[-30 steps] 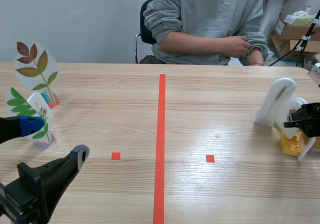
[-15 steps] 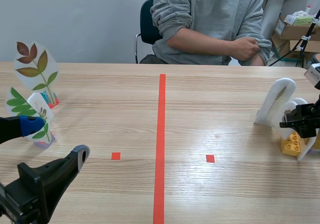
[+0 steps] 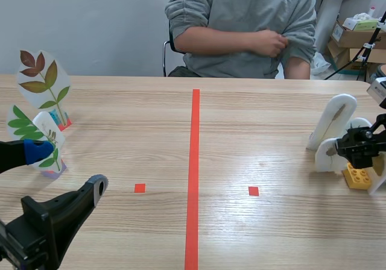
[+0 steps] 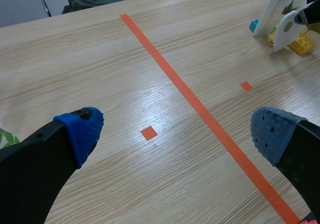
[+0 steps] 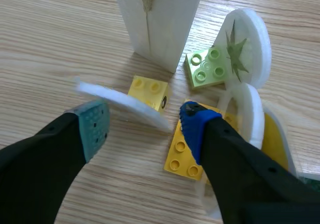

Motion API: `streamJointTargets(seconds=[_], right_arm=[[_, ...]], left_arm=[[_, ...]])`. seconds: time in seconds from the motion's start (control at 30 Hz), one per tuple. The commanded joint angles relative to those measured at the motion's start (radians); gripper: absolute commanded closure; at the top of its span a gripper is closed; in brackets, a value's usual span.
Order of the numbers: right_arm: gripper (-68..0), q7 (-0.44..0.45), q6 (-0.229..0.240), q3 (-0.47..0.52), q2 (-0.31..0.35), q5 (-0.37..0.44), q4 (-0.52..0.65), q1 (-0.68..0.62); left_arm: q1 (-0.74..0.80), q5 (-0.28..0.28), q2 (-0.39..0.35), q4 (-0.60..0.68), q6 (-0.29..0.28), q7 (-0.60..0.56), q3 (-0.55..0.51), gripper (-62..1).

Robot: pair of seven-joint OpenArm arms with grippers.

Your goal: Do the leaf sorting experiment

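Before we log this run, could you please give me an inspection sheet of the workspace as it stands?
Surface: wooden table, orange-red tape marks.
Job's things: brown-leaf card and green-leaf card upright at left; white leaf cards and yellow brick at right.
Clutter: nothing seen.
Grippers: left gripper open, empty; right gripper among the white cards, grip unclear.
Cables: nothing seen on the table.
Surroundings: person seated across; cardboard boxes behind.

Setting: lab or office test room. Evidence: tape-marked wooden table point(image 3: 271, 119), seated person point(image 3: 241, 23), stacked cardboard boxes point(image 3: 347, 41), plain wall point(image 3: 90, 23).
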Motion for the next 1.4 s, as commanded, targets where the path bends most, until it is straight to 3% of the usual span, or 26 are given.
streamJointTargets(seconds=[0.0,0.1,0.27,0.37,0.6,0.93,1.2,1.37], right_arm=[[-35.0,0.003,0.018,-0.002,0.018,0.011,0.016,0.011],[-37.0,0.004,0.042,0.003,0.019,0.016,0.016,0.011],[-45.8,-0.050,0.144,0.048,0.019,0.092,0.033,0.008],[-46.5,-0.085,0.196,0.092,0.025,0.156,0.098,-0.033],[-46.5,-0.095,0.200,0.195,0.024,0.227,0.385,-0.251],[-46.5,-0.101,0.200,0.180,0.022,0.375,0.757,-0.490],[-46.5,-0.126,0.200,0.123,0.021,0.395,0.929,-0.565],[-46.5,-0.137,0.200,0.101,0.021,0.406,0.975,-0.601]], left_arm=[[0.002,-0.006,0.003,0.021,-0.001,-0.011,-0.009,-62.3],[0.002,-0.006,0.003,0.021,-0.001,-0.011,-0.009,-62.3],[0.002,-0.006,0.003,0.021,-0.001,-0.011,-0.009,-62.3],[0.002,-0.006,0.003,0.021,-0.001,-0.010,-0.009,-62.3],[0.002,-0.006,0.003,0.021,-0.001,-0.010,-0.009,-62.3],[0.002,-0.006,0.002,0.021,-0.002,-0.014,-0.010,-62.3],[0.000,-0.006,-0.003,0.021,-0.005,-0.014,-0.010,-62.3],[0.000,-0.007,-0.003,0.021,-0.005,-0.016,-0.011,-62.3]])
